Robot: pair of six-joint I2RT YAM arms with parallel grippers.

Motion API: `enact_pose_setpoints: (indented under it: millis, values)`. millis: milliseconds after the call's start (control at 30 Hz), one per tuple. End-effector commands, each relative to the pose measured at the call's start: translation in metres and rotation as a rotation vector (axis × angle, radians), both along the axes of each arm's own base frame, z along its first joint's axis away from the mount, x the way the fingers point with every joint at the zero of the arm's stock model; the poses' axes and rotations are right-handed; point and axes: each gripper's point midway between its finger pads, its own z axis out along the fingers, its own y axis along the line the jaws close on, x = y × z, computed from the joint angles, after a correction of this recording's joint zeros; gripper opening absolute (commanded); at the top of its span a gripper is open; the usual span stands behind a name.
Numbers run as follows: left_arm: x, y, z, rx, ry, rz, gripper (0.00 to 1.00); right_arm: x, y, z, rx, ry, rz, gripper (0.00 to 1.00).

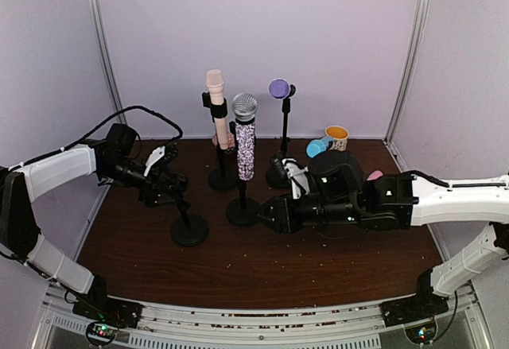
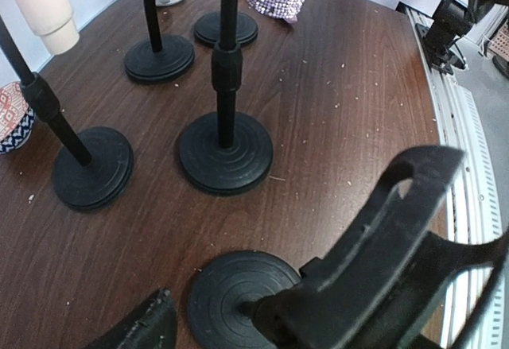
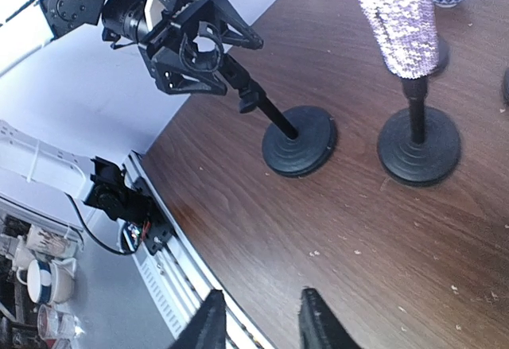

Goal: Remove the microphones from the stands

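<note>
Microphone (image 1: 245,137) upright, head up, on stand (image 1: 242,209)

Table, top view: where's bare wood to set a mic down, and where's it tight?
Free: the wide front strip of table between the stand bases and the near rail. Smaller patch back left, beyond the empty stand. Crowded: the centre, three mic stands bunched, right tool beside the sequin mic's base.
</note>
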Motion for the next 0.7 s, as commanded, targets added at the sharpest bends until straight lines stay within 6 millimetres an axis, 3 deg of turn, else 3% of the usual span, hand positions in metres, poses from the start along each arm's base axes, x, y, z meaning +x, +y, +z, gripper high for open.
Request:
enact_pose_setpoints:
  millis: [0,167,333,500,667]
  values:
    - [0.008,-0.009,0.009,-0.026,-0.101,-0.078,0.71,-0.007,-0.039,-0.019,-0.118,0.052,-0.072,0.29]
    - [0.010,-0.010,0.010,-0.032,-0.126,-0.109,0.52,-0.006,-0.068,-0.008,-0.176,0.022,-0.124,0.40]
    - [0.013,-0.009,0.010,-0.011,-0.152,-0.112,0.22,0.002,-0.088,0.000,-0.245,-0.041,-0.171,0.40]
    - [0.022,-0.001,0.014,0.031,-0.178,-0.087,0.18,0.011,-0.096,-0.004,-0.218,-0.072,-0.232,0.40]
    - [0.060,0.034,0.027,0.087,-0.236,0.022,0.14,0.028,-0.112,0.010,-0.154,-0.155,-0.341,0.40]
